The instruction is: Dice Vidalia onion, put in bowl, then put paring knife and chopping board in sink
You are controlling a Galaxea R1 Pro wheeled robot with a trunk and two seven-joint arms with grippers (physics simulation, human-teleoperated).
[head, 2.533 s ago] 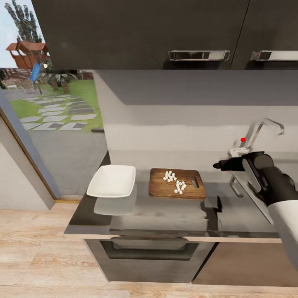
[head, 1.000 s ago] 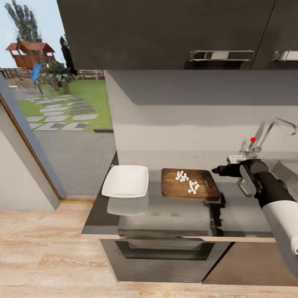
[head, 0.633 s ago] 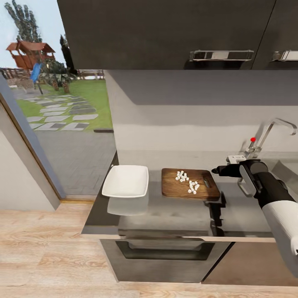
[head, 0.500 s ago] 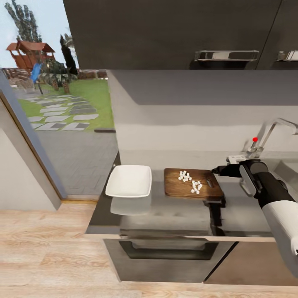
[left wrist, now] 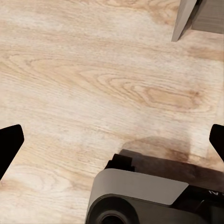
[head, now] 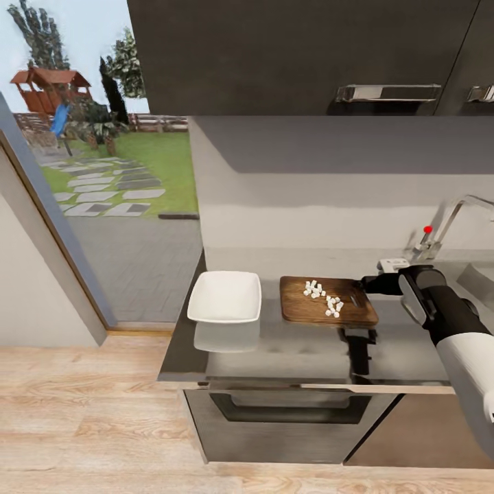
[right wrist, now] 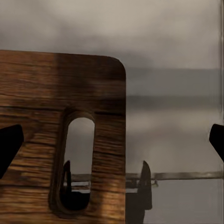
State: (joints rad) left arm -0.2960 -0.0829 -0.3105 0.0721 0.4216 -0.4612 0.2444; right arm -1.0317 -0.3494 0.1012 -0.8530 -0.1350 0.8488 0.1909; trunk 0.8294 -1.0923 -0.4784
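Grey worktop [head: 288,353] runs across the lower middle – chopping board [head: 328,310] sits center-right on it with white onion dice [head: 322,296] on top, white bowl [head: 225,297] just left. Right gripper [head: 366,283] hovers at the board's slot end, fingers apart – left gripper [left wrist: 112,140] spread too, over wood floor [left wrist: 93,84].

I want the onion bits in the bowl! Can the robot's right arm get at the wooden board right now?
Probably yes. The right gripper hovers open at the chopping board's slot-handle end, and nothing stands between them.
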